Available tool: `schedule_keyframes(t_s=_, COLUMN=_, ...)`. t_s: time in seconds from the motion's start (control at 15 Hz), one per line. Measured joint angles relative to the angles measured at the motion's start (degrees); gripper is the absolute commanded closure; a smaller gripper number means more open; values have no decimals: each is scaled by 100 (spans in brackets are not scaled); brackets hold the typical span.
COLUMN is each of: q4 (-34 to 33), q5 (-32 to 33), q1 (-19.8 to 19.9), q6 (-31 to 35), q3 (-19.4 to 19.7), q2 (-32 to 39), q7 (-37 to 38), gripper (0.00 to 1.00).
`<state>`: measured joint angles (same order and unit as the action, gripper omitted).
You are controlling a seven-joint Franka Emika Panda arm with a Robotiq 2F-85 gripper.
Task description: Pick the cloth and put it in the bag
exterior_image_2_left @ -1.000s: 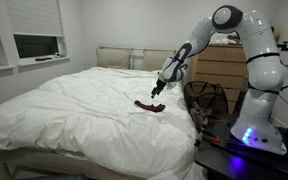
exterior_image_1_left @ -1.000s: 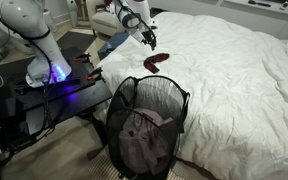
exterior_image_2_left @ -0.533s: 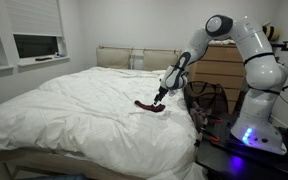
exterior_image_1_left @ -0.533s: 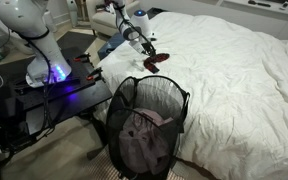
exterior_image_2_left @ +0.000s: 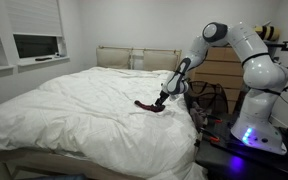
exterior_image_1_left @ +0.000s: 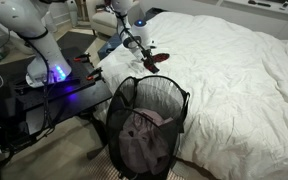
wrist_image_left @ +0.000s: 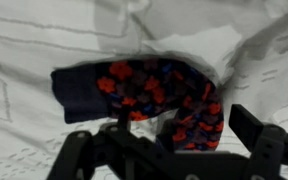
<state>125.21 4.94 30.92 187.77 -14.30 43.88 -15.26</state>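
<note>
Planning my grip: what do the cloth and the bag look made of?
The cloth: soft matte fabric, maybe knit; it lies limp and folded. The bag: thin black mesh, likely synthetic; clothes show through its sides.

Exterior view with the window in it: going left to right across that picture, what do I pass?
Window → cloth → tool, at the cloth's right end → bag → robot base.
</note>
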Motion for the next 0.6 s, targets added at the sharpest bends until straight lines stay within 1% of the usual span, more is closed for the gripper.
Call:
schedule_keyframes(t_s=0.13, q4=-28, q5=252, q1=277, q6=196, q3=-192, q2=207, q7=3, gripper=0)
schedule_keyframes(t_s=0.2, q4=-38, q5=376, q1=363, q6=283, q3=-230, q2=299, q7=8, gripper=5)
schedule_keyframes(t_s=0.27, q4=-56, q5=479, q1=417, q6=331, q3=-237, q2=382, q7=13, gripper=26)
schedule_keyframes(t_s=0.4, q4=-117, q5=637, q1=482, q6=392, q3=-236, q2=524, q7=31, gripper=31)
schedule_keyframes(t_s=0.6, q4=-196, q5=800, q1=530, q6=539, q3=-236, q2=662, q7=105, gripper=55)
